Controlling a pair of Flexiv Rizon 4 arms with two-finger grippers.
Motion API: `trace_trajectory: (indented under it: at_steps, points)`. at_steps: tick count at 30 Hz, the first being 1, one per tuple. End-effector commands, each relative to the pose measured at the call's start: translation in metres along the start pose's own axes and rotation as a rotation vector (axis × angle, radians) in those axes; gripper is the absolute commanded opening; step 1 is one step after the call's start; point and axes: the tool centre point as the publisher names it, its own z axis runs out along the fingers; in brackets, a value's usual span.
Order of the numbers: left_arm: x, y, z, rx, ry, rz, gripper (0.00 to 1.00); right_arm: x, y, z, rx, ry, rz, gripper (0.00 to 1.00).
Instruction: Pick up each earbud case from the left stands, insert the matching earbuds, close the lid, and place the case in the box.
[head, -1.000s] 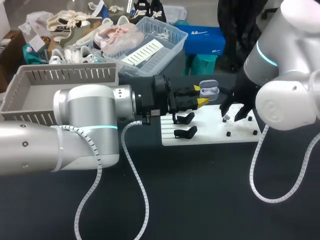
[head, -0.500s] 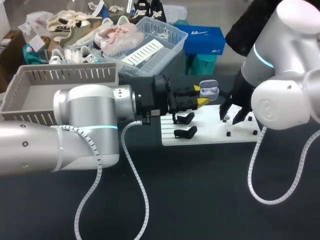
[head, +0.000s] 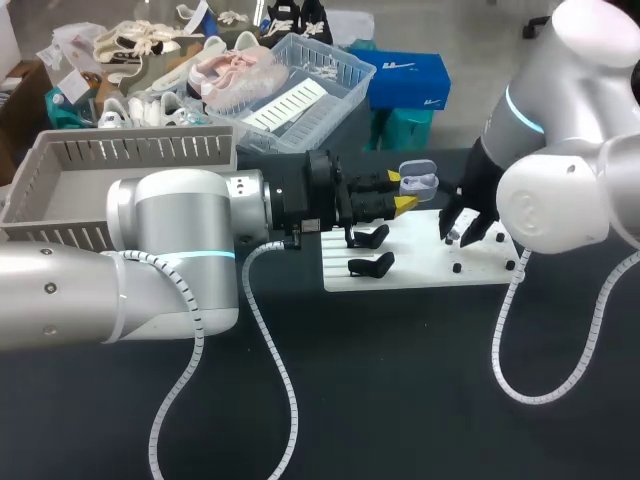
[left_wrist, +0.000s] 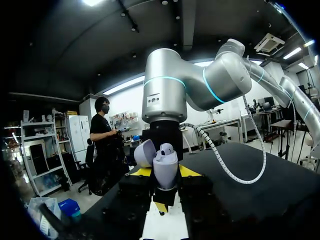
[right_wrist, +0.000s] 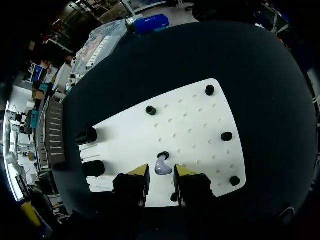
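One earbud (left_wrist: 166, 148) seems seated in the open case (head: 418, 178) clamped by my left gripper (head: 399, 190), my right gripper (right_wrist: 161, 173), fingers apart, straddles the second earbud (right_wrist: 162, 167) on the white board (right_wrist: 192, 125), and lid-closing and the grey box (head: 120, 150) at nine o'clock remain.

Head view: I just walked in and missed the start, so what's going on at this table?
The left arm's fingers grip an open pale lilac earbud case, lid up, with one seated earbud showing inside, held over the white pegboard. The right arm's fingers hang open just above that board, with a loose lilac earbud lying on it between their yellow tips. It is not picked up yet, and the case is not closed.
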Motion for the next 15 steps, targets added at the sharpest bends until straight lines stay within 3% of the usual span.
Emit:
trace_trajectory:
  at_steps: [1, 8, 11, 13, 15]
  points:
    - [0.0005, -0.0001, 0.0007, -0.004, -0.002, 0.002, 0.00, -0.0029, 0.0008, 0.0031, 0.000, 0.010, 0.001, 0.24]
    - [0.0005, -0.0001, 0.0007, -0.004, -0.002, 0.002, 0.00, -0.0034, 0.0000, 0.0038, -0.002, 0.011, 0.006, 0.16]
    - [0.0005, -0.0001, 0.0007, -0.004, -0.002, 0.002, 0.00, -0.0038, -0.0012, 0.0046, -0.002, 0.013, 0.009, 0.10]
    - [0.0005, -0.0001, 0.0007, -0.004, -0.002, 0.002, 0.00, -0.0038, -0.0014, 0.0047, -0.003, 0.014, 0.011, 0.00]
    - [0.0005, -0.0001, 0.0007, -0.004, -0.002, 0.002, 0.00, -0.0032, -0.0019, 0.0044, -0.003, 0.014, 0.012, 0.00]
